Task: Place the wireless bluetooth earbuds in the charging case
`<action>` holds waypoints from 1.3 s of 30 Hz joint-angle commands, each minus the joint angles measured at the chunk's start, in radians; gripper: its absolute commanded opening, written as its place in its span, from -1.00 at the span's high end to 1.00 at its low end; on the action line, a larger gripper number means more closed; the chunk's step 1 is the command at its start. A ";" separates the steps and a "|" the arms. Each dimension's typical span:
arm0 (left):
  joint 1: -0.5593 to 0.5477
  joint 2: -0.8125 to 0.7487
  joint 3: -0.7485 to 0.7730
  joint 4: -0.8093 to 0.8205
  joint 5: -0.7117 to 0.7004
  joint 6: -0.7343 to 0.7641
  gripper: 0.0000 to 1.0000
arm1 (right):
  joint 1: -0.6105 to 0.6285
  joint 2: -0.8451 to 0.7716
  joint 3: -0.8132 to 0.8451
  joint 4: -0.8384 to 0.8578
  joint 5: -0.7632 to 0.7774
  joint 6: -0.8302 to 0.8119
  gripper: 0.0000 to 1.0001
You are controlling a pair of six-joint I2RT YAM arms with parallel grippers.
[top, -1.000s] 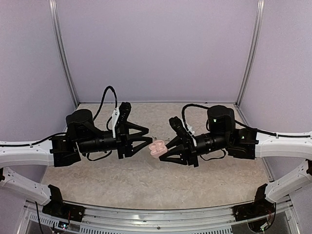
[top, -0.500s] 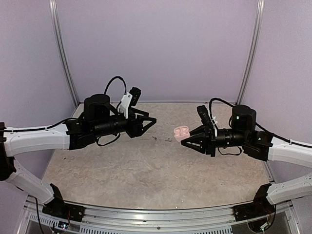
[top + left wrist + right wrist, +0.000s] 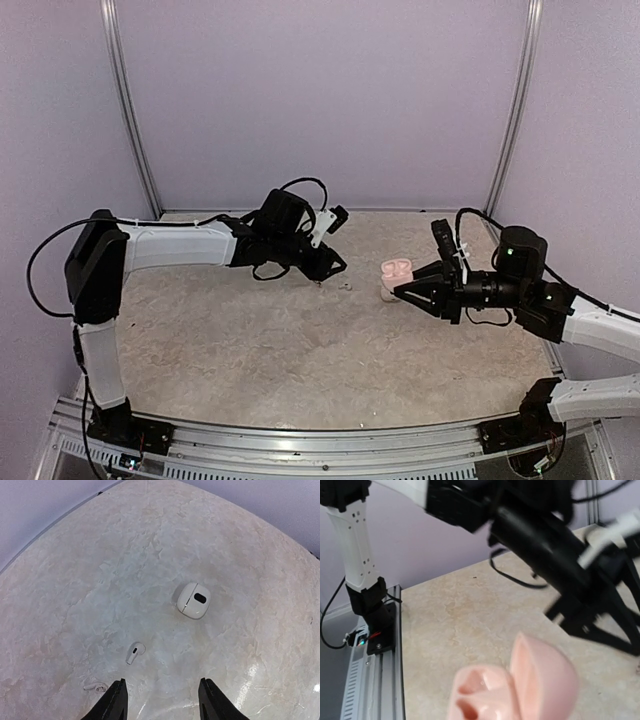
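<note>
Marbled beige table (image 3: 250, 350) fills the floor of the purple-walled cell. Left arm (image 3: 180, 245) reaches across it toward the middle, and right arm (image 3: 590, 325) stretches in from the right side. Left gripper (image 3: 163, 685) hovers above the surface, fingers spread apart with nothing between them. Right gripper (image 3: 398, 290) is clenched on the charging case (image 3: 396, 268), gripping it low on the body. The case sits right of centre with its lid swung up and two wells exposed, and its plastic looks pinkish in the right wrist view. Whether its base touches the table I cannot tell. Rounded whitish puck (image 3: 193, 600), with a seam and a dark oval mark, lies on the table beyond the left fingers. First earbud (image 3: 135, 653) lies nearer those fingers, apart from the puck. Second earbud (image 3: 95, 685) lies just beside the left-hand fingertip in the left wrist view.
</note>
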 commanded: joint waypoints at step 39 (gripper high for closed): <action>0.028 0.571 0.572 -0.340 -0.017 0.204 0.21 | -0.042 0.007 -0.045 0.053 -0.037 0.031 0.96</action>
